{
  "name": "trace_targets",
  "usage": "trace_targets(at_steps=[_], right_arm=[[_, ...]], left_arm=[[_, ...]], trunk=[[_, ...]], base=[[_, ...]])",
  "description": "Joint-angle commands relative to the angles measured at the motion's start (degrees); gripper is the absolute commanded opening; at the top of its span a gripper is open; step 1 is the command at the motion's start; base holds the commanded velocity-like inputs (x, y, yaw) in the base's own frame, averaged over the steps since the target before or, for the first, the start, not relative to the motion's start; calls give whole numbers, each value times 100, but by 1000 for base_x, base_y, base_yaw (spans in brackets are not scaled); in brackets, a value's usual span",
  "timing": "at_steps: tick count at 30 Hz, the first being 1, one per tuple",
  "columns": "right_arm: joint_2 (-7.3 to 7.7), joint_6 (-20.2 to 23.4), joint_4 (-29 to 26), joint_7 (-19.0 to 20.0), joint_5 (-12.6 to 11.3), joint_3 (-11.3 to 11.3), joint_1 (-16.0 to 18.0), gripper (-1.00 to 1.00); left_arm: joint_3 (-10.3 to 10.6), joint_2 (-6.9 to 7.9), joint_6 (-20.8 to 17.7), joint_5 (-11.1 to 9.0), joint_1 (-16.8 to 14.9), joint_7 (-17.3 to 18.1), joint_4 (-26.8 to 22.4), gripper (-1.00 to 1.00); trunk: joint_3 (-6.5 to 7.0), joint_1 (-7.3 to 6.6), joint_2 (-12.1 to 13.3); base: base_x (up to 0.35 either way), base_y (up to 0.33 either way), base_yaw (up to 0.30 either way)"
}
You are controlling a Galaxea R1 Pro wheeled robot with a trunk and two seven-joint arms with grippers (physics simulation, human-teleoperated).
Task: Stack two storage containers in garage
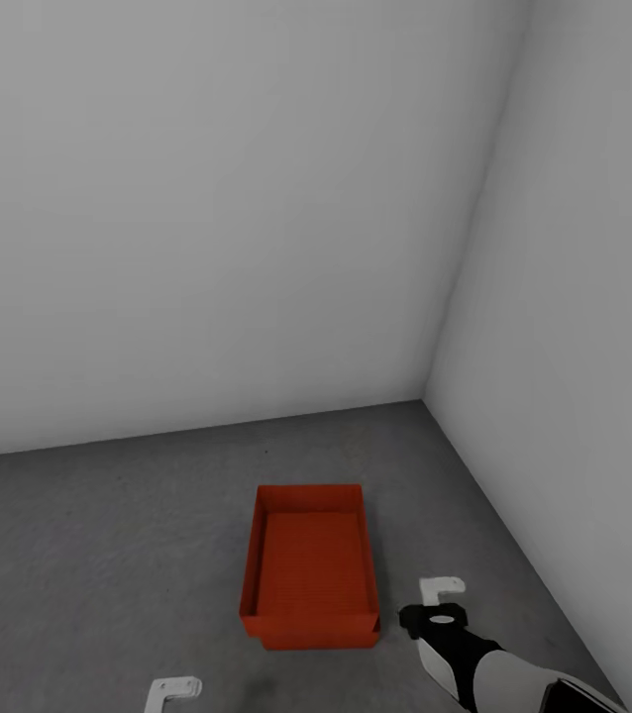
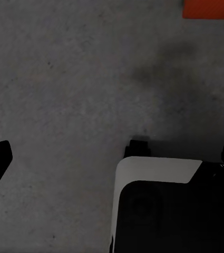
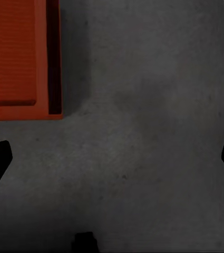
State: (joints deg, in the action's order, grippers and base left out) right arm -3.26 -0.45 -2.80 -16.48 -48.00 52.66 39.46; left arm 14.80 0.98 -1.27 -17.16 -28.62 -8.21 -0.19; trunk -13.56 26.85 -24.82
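Note:
An orange-red storage container rests on the dark grey concrete floor near the garage's wall corner. Its near end shows a doubled edge, as if one bin sat inside another; I cannot tell for sure. My right gripper hovers just right of the container's near corner, open and empty. The right wrist view has the container's corner off to one side, with the right gripper wide open over bare floor. My left gripper is low, left of the container, and the left gripper is open and empty.
Plain white-grey walls meet in a corner behind and right of the container. The right wall runs close along my right arm. A white and black part of my own body shows in the left wrist view.

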Motion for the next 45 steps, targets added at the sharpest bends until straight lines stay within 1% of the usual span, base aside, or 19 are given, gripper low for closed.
trace_targets(at_steps=[1, 8, 14, 20, 22, 26, 32, 39, 40, 45], right_arm=[[-5, -9, 70, -17, -57, 51, -4, 100], [-3, -11, 241, -6, -90, 48, -57, 100], [5, -81, 269, -13, -122, 43, -329, 100], [1, -93, 271, -9, -129, 47, -520, 100], [1, -96, 271, -9, -130, 50, -665, 100], [1, -91, 271, -6, -130, 51, -750, 100], [1, -91, 271, -5, -130, 49, -937, 100], [1, -102, 271, -5, -130, 51, -1292, 100], [1, -109, 271, -5, -130, 51, -1384, 100], [5, -138, 271, -5, -130, 50, -1530, 100]], left_arm=[[49, 0, -13, -46, -4, -14, -1, 100], [49, -7, -13, -42, -4, -14, -7, 100], [49, -10, -13, -42, -4, -14, -7, 100], [49, -10, -13, -46, -4, -14, 0, 100], [49, -16, -13, -50, -4, -14, 1, 100], [49, -21, -14, -50, 7, -13, 1, 100], [49, -22, -14, -43, 114, -8, 1, 100], [49, -21, -12, -43, 200, -5, 1, 100], [49, -25, -13, -42, 220, -5, 1, 100], [49, -27, -8, -42, 247, -5, 1, 100]], trunk=[[-10, 3, -10], [-10, 3, -10], [16, 3, -10], [64, 3, -10], [81, 3, -10], [114, 3, -10], [164, 3, -10], [219, 3, -10], [227, 3, -10], [267, 3, -10]], base=[[0, 0, 0], [0, 0, 0], [0, 0, 39], [0, 0, 78], [0, 0, 81], [0, 0, 82], [0, 0, 82], [0, 0, 81], [0, 0, 79], [0, 0, 78]])
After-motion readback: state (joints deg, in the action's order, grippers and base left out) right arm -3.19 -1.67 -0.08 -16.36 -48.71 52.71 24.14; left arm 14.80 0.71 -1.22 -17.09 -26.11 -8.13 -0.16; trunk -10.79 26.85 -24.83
